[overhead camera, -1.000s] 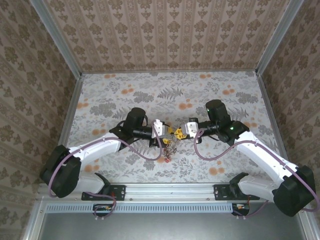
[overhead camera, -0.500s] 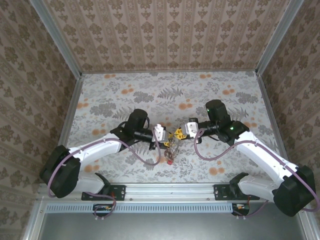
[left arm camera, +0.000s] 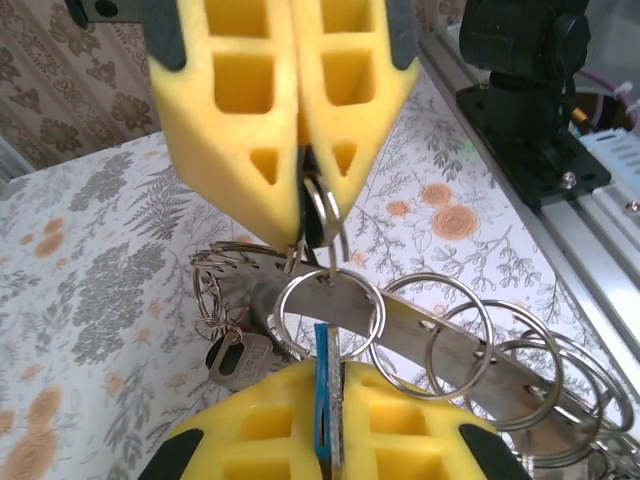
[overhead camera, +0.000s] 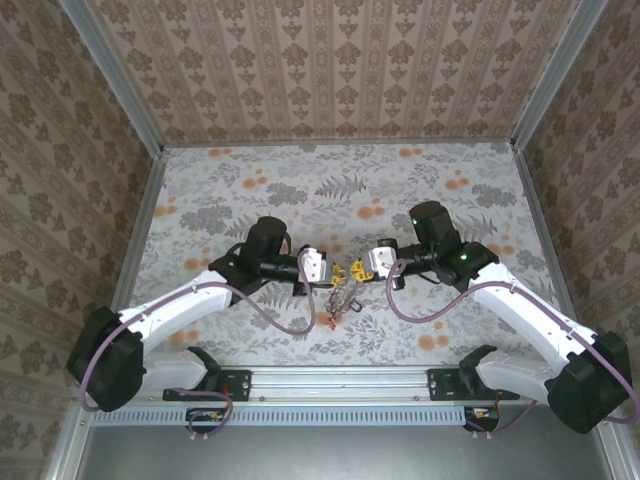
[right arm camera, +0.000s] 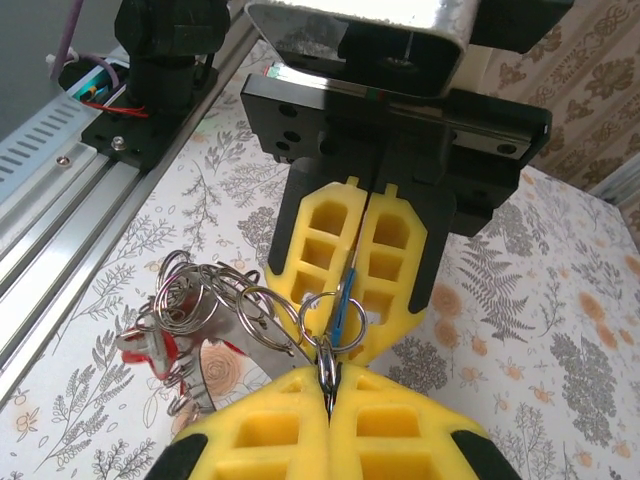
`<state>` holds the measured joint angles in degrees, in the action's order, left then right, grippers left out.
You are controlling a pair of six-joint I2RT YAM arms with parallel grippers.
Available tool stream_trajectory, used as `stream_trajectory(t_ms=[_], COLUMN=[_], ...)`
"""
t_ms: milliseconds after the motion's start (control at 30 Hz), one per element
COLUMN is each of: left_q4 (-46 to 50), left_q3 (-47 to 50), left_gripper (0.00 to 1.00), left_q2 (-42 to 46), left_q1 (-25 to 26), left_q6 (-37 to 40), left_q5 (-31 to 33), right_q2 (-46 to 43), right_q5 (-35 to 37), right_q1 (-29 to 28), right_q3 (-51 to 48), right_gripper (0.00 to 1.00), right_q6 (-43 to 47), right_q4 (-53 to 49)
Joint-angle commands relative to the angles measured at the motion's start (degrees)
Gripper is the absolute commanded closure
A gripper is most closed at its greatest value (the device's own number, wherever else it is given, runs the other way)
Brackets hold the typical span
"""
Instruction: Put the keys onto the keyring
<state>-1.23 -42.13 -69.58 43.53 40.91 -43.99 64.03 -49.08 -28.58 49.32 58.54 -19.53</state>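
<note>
Your left tool [overhead camera: 339,269] is pinched narrow on a thin blue key [left arm camera: 321,400], which stands edge-on between its yellow foam pads. The key's upper end points at a round silver wire keyring [left arm camera: 283,312]. That end meets the ring's lower rim, but you cannot tell whether it has entered the wire. A black-headed key [left arm camera: 235,355] hangs just left of the ring. Behind the ring, a flat grey metal strip [left arm camera: 455,345] runs off to the right, threaded through a bunch of larger wire rings [left arm camera: 520,370]. In the right wrist view a red-tagged key [right arm camera: 150,347] hangs at that bunch's left end, with the floral-patterned desk [overhead camera: 300,190] beneath. Your right tool [overhead camera: 357,270] faces the left one tip to tip. Its pads are pressed together on a small silver wire loop [left arm camera: 330,225] that hooks the keyring's top.
</note>
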Motion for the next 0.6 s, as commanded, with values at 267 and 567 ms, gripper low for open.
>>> stream_trajectory(t_ms=[267, 567], left_q4=[14.9, 19.0], left_q3=[-8.0, -12.3], left_gripper=[1.00, 1.00], left_q2=[1.2, -0.4], left_q1=[1.0, 2.7], left_q6=[10.6, 10.3], left_q5=[11.6, 13.1], right_q2=[-1.8, 0.1], right_q5=[4.0, 16.6], right_q1=[-1.8, -5.9], right_q3=[-0.9, -0.9], right_gripper=[1.00, 1.00], right_q6=[-5.4, -10.6], right_q4=[3.5, 6.8])
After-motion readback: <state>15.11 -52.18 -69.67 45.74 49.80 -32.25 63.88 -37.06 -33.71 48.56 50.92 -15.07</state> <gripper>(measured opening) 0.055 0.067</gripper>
